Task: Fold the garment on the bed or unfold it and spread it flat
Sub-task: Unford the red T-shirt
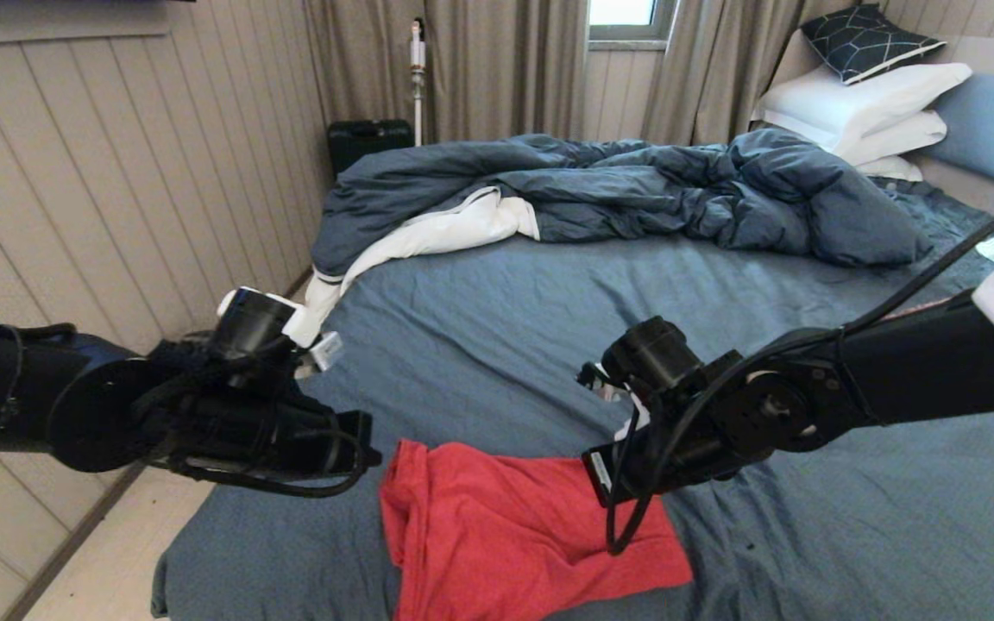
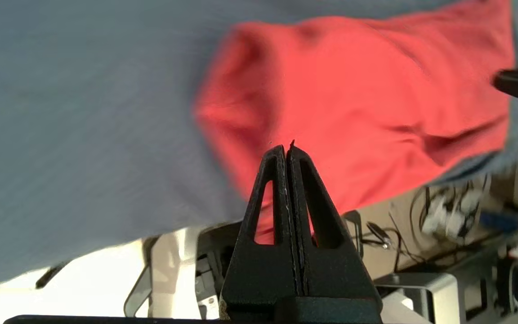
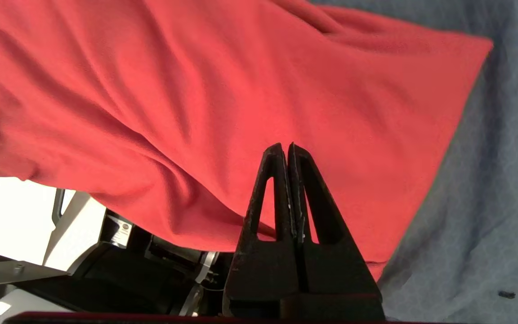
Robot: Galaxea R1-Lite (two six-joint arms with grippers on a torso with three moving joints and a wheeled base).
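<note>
The bed [image 1: 549,293] took up most of the scene, its slate-blue sheet running from the near edge to the far right corner, with the rumpled dark blue duvet [image 1: 635,185] heaped across the far side and the white pillows [image 1: 859,108] stacked at the far right.

The garment [image 1: 506,526] lay bunched at the near edge of the bed, a little left of centre, with its near end spilling over that edge (no chest print showed, only plain red cloth in folds). Its long axis seemed to run left to right along the bed edge, with one clean corner at the right and a thicker, gathered lump at the left.

Both arms reached in from the sides at about the same depth. The right gripper [image 3: 288,148] hung above the right part of the red cloth, its fingers pressed together on nothing. The left gripper [image 2: 288,148] was also clenched and empty; it hung off the garment's left end, with the red cloth just beyond its tips in the left wrist view.

Judging from this, the right arm was the nearer one, already over cloth, while the left arm stood just outside the bunched left edge. The garment lay below and between the two grippers, so each would probably need to spread its fingers and come down on its own end before any spreading or folding could start.
</note>
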